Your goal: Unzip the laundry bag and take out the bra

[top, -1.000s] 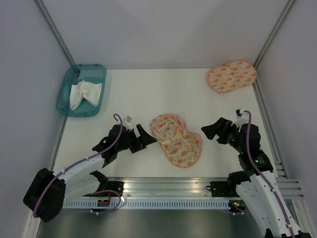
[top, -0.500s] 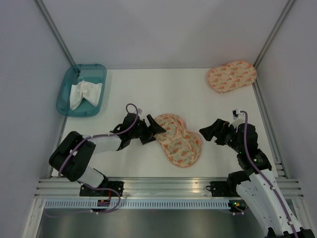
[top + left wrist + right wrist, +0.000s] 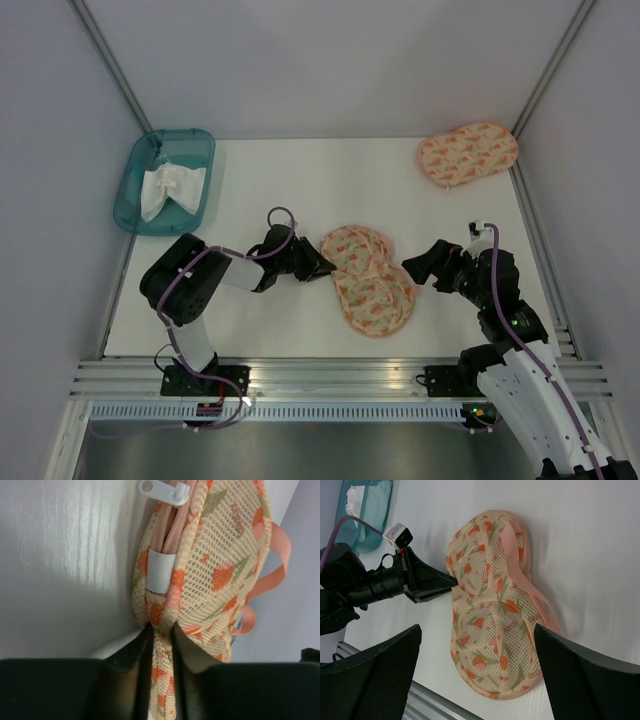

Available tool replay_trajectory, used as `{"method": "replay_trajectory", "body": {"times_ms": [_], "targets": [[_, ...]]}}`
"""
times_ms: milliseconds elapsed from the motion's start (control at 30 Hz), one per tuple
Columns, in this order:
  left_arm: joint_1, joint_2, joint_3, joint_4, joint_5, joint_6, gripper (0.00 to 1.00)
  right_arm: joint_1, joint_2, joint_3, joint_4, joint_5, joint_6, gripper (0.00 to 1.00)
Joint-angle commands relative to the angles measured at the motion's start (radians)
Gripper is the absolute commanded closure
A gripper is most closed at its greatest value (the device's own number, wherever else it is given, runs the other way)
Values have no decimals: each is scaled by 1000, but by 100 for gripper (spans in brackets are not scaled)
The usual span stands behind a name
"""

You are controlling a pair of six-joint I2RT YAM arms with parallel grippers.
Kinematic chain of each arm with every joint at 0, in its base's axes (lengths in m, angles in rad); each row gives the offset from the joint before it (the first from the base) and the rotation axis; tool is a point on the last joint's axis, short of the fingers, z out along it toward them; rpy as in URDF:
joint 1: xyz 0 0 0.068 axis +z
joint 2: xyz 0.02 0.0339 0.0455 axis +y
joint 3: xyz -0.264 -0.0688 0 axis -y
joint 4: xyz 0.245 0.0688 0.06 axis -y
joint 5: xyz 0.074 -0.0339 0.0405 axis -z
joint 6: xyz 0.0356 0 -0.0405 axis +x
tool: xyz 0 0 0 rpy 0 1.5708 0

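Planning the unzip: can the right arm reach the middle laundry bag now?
Probably yes. The right fingers, open, hover off the laundry bag's right edge, only bare table between; the left fingers pinch the opposite edge, out of the way.

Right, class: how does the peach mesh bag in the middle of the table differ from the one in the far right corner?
The middle bag is pinched at its left edge by the left gripper; the corner bag lies untouched. The middle bag slants from far left to near right; the corner bag slants the other way, near left to far right. Both are peanut-shaped and pale peach with orange print.
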Motion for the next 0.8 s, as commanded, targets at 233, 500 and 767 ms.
{"method": "replay_trajectory", "body": {"times_ms": [233, 500, 767], "targets": [[5, 70, 38, 332, 81, 2, 98, 11, -1, -30, 44, 10, -7, 2], [97, -199, 229, 123, 89, 274, 98, 11, -1, -44, 49, 15, -17, 2], [134, -462, 556, -481, 1, 800, 98, 11, -15, -49, 48, 47, -7, 2]]}}
